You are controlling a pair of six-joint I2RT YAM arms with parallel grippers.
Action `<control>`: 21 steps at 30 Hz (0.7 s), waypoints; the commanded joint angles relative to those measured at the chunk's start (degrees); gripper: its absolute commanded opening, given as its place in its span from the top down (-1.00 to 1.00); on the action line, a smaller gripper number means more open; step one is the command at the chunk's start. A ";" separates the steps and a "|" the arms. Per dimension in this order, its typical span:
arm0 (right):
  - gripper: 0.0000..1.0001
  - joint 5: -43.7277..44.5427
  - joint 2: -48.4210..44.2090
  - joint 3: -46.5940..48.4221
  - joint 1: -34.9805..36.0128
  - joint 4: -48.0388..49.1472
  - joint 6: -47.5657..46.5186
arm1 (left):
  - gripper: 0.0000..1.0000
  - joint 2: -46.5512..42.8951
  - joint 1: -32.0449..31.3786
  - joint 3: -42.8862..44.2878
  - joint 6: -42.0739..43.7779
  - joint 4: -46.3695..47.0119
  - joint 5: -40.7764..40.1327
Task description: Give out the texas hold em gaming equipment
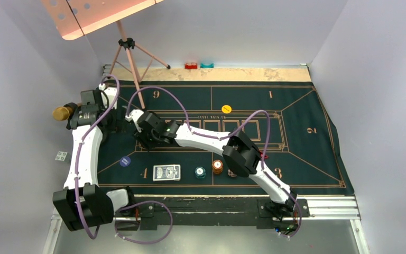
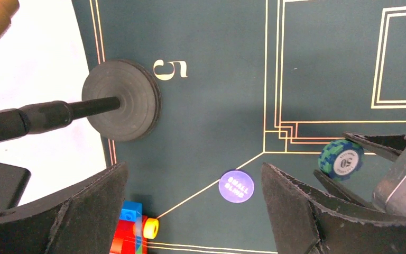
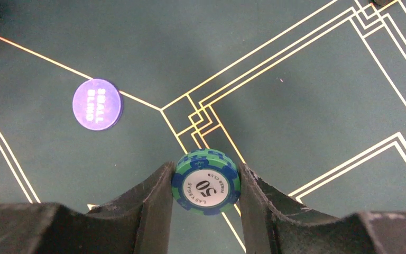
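Right gripper [image 3: 205, 168] is clenched on a blue-green chip [image 3: 206, 189], held by its rim over the left part of the mat [image 1: 296, 106], at the corner of the inner gold lines. Contact with the felt is unclear. Left gripper [image 2: 193, 174] is spread wide and holds nothing, near the mat's left edge. Best next, probably: lower until the chip meets felt, lay it flat, and release slowly so it can't roll toward the blue disc [image 3: 97, 103].

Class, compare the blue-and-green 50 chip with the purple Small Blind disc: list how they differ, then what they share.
The 50 chip has blue-green stripes around a white centre; the Small Blind disc is plain purple. The chip is pinched in the right hand; the disc lies free on the green mat. The chip shows a number; the disc only words. Both are round and flat.
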 commanded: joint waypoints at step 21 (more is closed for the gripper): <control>0.42 -0.52 -0.36 -1.38 -5.32 -0.28 6.03 | -0.99 -6.57 0.40 4.04 -2.26 -5.31 23.06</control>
